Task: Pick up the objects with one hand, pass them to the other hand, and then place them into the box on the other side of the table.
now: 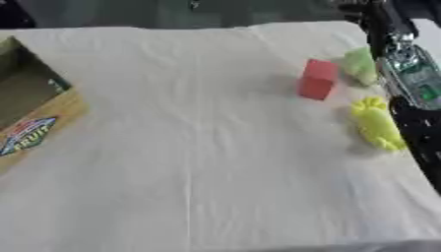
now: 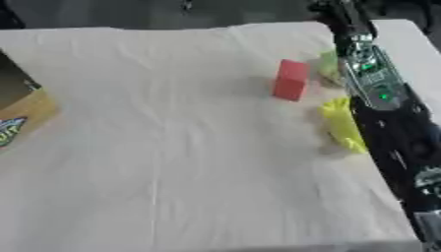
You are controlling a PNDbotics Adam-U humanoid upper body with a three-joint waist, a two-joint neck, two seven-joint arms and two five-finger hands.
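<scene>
Cardboard box (image 1: 39,110): open-topped brown carton at the table's left edge, with a colourful printed label on its near wall; well apart from the toys.
Tablecloth (image 1: 198,147): cream fabric, faintly creased, covering the table.
Red block (image 1: 318,79): matte, boxy, standing upright on the cloth; just left of the pale green piece.
Pale green object (image 1: 360,65): soft-looking, rounded; shape unclear, beside the arm.
Yellow toy (image 1: 376,123): bright, smooth, elongated with lobed upper end, lying flat near the block.
Right arm (image 2: 379,93): black and silver with green lights, along the right edge; its hand's fingers cannot be made out.
</scene>
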